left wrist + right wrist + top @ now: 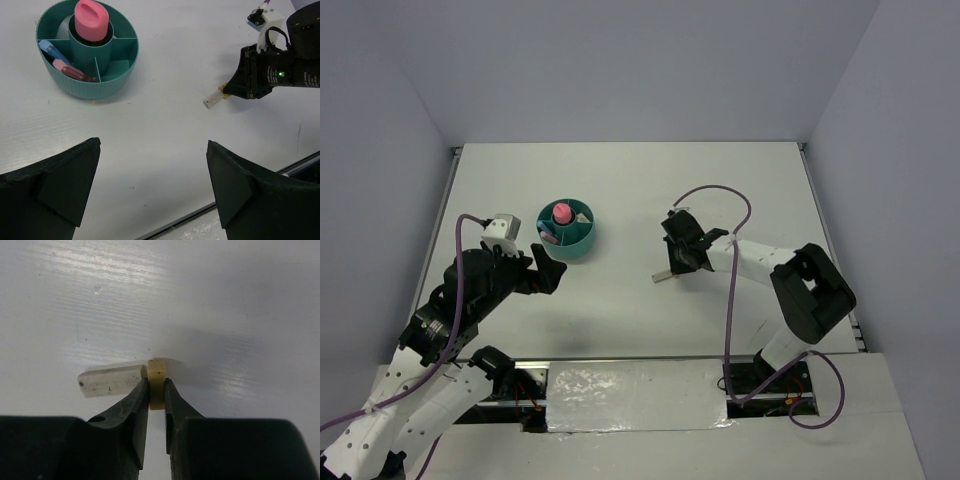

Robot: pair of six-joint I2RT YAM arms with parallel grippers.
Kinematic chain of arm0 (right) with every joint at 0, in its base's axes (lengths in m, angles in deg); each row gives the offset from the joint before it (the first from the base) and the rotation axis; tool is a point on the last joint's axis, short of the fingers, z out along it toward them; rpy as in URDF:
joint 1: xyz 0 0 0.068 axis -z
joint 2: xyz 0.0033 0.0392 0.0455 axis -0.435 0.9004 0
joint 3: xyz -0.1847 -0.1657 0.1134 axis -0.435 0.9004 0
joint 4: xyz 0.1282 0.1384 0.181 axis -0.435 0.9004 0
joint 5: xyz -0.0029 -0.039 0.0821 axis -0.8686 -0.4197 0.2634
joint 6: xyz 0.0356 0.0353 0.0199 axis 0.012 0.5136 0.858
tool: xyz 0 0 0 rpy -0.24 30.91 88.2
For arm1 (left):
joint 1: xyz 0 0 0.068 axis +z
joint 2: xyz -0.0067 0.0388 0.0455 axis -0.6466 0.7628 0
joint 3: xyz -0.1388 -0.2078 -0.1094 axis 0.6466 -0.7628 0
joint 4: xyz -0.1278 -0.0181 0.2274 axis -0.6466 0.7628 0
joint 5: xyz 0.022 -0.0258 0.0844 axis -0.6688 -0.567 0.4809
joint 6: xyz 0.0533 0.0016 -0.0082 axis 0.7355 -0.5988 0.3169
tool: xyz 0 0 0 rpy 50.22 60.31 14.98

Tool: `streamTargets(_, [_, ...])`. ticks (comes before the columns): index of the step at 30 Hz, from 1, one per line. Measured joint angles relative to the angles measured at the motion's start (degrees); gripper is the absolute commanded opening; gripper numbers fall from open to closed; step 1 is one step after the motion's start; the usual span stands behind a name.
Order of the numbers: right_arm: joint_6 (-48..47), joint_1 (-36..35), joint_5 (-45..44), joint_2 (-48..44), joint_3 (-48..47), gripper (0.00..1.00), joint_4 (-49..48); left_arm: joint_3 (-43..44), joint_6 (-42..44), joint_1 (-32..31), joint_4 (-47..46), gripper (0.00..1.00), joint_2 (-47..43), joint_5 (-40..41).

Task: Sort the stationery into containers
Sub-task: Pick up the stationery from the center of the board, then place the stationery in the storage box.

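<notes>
Your right hand (156,390) grips one beige piece (156,371), right of the one organiser (90,87). It holds one cylinder (91,20), one blue piece (50,48) and one pink piece (70,70). Left hand (152,165) open.

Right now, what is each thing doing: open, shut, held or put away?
Left gripper: open, empty.
Right gripper: shut on the beige piece.
Beige piece: pinched at one end, lying on the table.
Organiser: upright, partly filled.
Glue stick: standing in the organiser's middle cup.
Blue piece: lying in an outer compartment.
Pink piece: beside the blue piece.
</notes>
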Motion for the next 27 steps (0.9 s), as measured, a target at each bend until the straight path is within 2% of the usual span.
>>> streamTargets(9, [5.7, -1.1, -3.0, -9.4, -0.4, 0.0, 0.0, 0.0, 0.0, 0.0, 0.0, 0.99, -0.1, 0.1])
streamTargets(14, [13.8, -5.5, 1.1, -9.6, -0.4, 0.0, -8.4, 0.0, -0.3, 0.0, 0.3, 0.99, -0.8, 2.2])
streamTargets(18, [22.6, -9.1, 3.3, -5.9, -2.2, 0.0, -19.2, 0.0, -1.1, 0.0, 1.6, 0.99, -2.4, 6.8])
streamTargets(21, [28.9, -11.7, 1.5, -0.5, -6.7, 0.0, -23.3, 0.0, -2.5, 0.0, 2.9, 0.99, -4.3, 11.2])
streamTargets(27, [41.6, -16.8, -6.4, 9.0, -18.9, 0.0, -23.0, 0.0, -4.5, 0.0, 4.5, 0.99, -8.2, 16.7])
